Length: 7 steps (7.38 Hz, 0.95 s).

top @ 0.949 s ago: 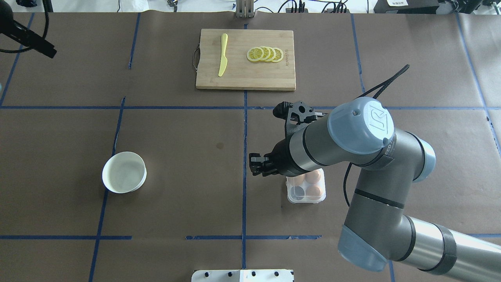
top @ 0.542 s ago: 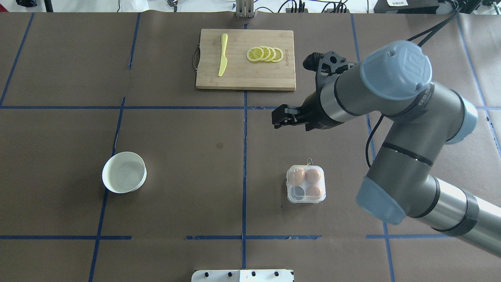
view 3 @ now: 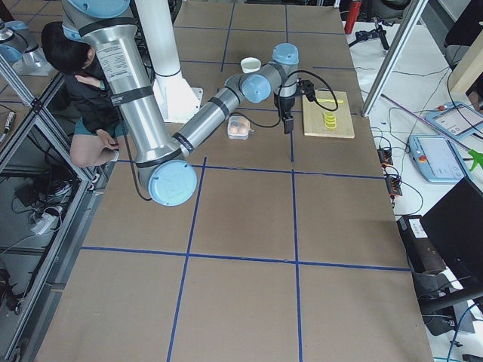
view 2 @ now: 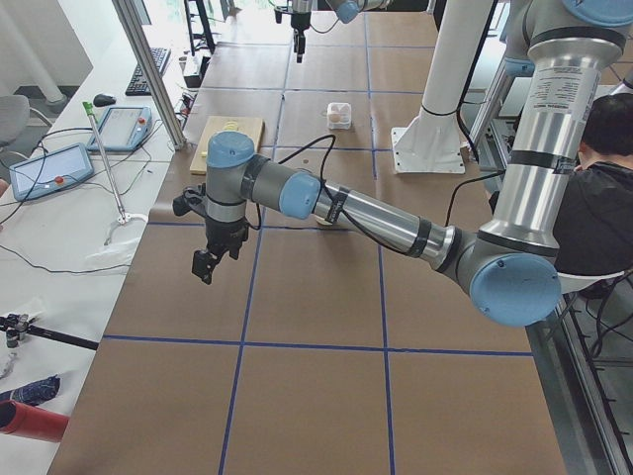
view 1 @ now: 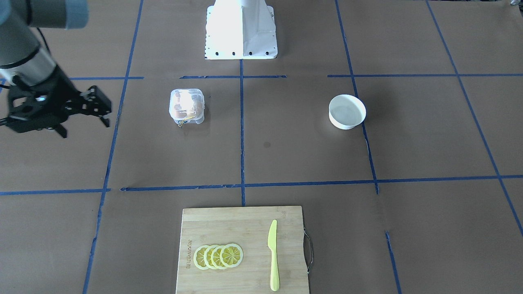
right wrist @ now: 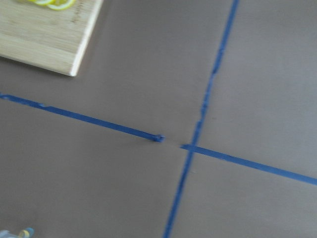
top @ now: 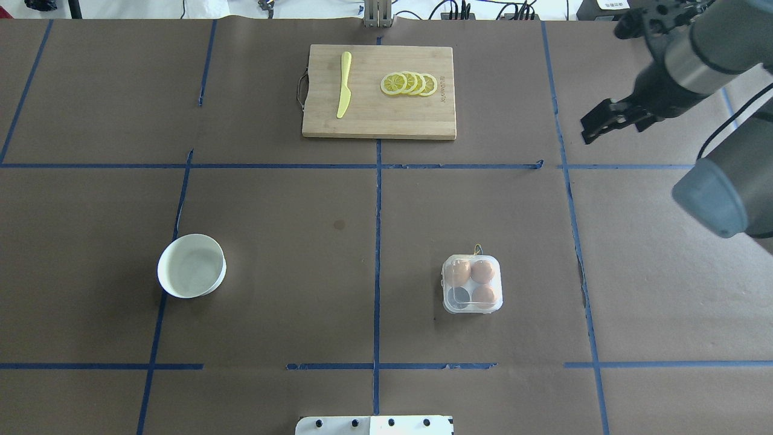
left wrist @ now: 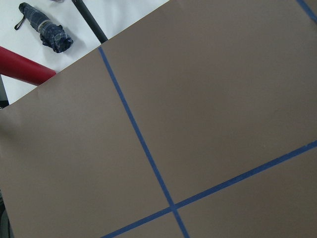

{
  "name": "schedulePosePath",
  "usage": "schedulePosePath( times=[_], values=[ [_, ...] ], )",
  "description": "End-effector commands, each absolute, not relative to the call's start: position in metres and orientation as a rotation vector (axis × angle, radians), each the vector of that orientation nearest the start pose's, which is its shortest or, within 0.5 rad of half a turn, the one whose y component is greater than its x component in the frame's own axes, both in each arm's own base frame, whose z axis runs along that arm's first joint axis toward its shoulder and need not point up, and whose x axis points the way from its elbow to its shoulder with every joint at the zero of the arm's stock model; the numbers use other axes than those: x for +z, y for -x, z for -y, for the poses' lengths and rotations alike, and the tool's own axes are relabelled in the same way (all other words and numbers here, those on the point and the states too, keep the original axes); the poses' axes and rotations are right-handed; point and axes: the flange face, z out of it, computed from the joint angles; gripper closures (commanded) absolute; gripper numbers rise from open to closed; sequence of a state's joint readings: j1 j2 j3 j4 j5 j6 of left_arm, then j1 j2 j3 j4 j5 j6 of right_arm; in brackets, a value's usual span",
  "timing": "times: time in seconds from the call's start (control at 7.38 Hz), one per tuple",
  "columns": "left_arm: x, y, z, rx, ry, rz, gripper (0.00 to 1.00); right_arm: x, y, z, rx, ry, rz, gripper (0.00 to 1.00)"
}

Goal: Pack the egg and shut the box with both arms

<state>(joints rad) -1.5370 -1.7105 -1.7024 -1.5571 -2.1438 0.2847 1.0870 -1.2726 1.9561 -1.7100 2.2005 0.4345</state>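
Note:
The box (top: 472, 284) stands right of the table's middle, its clear lid down over the cells; it also shows in the front-facing view (view 1: 186, 107). Three orange-brown eggs show through the lid, one egg (top: 482, 272) at the far right cell, and the near left cell is dark and empty. A thin yellow band (top: 477, 248) sticks out at its far side. My right gripper (top: 587, 132) hangs open and empty over the far right of the table, well away from the box; it also shows in the front-facing view (view 1: 107, 115). My left gripper (view 2: 201, 274) shows only in the exterior left view, and it is open.
A round white bowl (top: 192, 266) sits at the near left. A wooden cutting board (top: 379, 121) at the far middle carries a yellow knife (top: 344, 84) and lemon slices (top: 409, 83). Blue tape lines cross the brown table cover.
My right arm has lifted off the box and swung away to the far right. The box and its eggs have stayed put.

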Motion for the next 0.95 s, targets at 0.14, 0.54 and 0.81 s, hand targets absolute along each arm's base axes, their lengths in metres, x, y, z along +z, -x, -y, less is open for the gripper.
schedulePosePath(
  times=[0.14, 0.54, 0.81],
  values=[
    [0.598, 0.101, 0.516, 0.453, -0.283, -0.553, 0.0, 0.512, 0.013, 0.524, -0.374, -0.175, 0.731, 0.0],
    [0.612, 0.111, 0.517, 0.406, -0.3, -0.611, 0.0, 0.616, -0.047, 0.527, -0.287, -0.071, 0.793, 0.0],
    [0.639, 0.111, 0.496, 0.396, -0.274, -0.61, 0.0, 0.657, -0.055, 0.519, -0.249, -0.011, 0.793, 0.0]
  ],
)
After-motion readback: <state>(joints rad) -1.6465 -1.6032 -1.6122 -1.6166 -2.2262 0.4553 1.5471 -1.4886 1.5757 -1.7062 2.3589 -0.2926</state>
